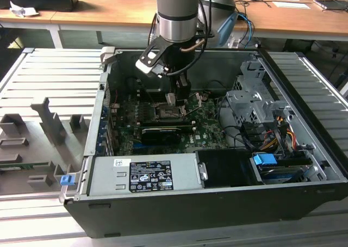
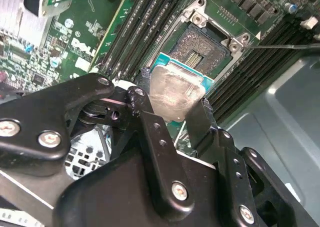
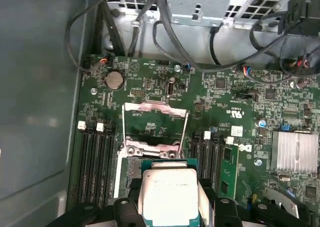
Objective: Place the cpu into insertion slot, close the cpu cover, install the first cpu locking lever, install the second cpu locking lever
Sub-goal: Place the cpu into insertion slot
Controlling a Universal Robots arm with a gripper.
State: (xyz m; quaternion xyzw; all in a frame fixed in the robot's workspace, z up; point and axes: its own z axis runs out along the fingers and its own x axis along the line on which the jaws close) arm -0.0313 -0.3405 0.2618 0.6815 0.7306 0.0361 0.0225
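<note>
Claw [image 2: 174, 101] clenched on the cpu [image 2: 175, 93], one finger on each of two opposite edges, the chip's metal lid turned towards both wrist cameras. In the exterior view we find the chip [image 1: 171, 98] just above the frame's centre, inside the open computer case [image 1: 190, 217], directly over the insertion slot [image 1: 167, 112]. Chip and slot look apart; we judge it not seated. In the second wrist view the slot's pin field [image 2: 194, 49] lies just beyond the chip's leading edge. The cpu cover [image 3: 155, 107] is swung open. The slot's near part is hidden under the chip. We cannot tell the gap.
</note>
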